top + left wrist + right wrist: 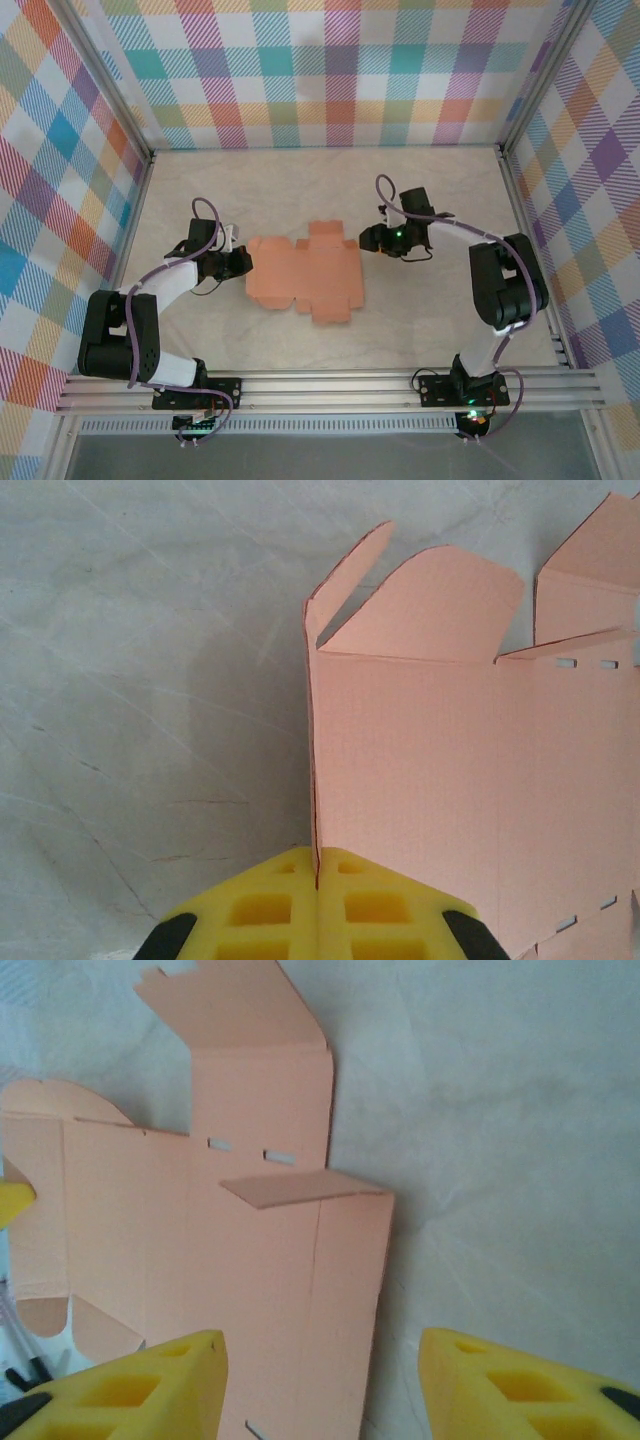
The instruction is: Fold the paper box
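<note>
One paper box point(305, 280), unfolded, on counter point(430, 330). Two end effectors: left end effector point(242, 263) clamped on box's left edge; right end effector point(371, 240) spread apart, holding nothing.

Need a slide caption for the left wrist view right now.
Left gripper pinching one edge of the unfolded salmon paper box on the pale table.

We find the paper box point(305, 278) lying spread out near the middle of the table point(430, 330), between the two arms. The left gripper point(238, 263) sits at its left edge, and that edge stands up between its fingers. The right gripper point(370, 240) is just beside the box's far right corner, with the sheet's right edge before its parted jaws.
</note>
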Controlling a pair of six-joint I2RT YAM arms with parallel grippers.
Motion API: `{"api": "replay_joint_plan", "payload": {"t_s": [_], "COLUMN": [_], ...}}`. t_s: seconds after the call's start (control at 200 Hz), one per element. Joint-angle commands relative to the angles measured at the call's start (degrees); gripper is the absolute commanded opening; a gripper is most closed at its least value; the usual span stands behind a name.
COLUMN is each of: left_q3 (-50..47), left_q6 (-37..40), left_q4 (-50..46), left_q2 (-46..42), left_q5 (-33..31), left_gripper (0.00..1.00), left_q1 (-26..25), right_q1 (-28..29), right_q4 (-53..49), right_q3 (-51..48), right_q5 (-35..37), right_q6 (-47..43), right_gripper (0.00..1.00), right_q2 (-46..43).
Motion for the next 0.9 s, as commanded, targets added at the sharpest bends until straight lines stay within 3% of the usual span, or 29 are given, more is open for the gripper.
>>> {"api": "replay_joint_plan", "payload": {"t_s": [0.0,0.295,0.895], "left_q3": [1.1,0.8,0.2], "left_q6": [0.9,0.7,0.5], "left_q4": [-1.5,-1.1,-0.8], "left_q2": [0.0,0.2,-0.6], "left_q5": [0.0,0.3,0.3], "left_gripper": [0.00,0.00,0.00], "left_q1": [-0.5,-0.5,-0.6], "right_q1": [0.6,0.6,3.2], "right_q4": [5.0,7.0,9.1], "right_q3": [-1.6,-3.3,-10.0], "right_q5": [-6.0,-7.3,-7.2], "right_q6": [3.6,4.9,8.0], "right_gripper": [0.51,0.44,0.26], "right_q2": [2.2,5.8,1.5]}}
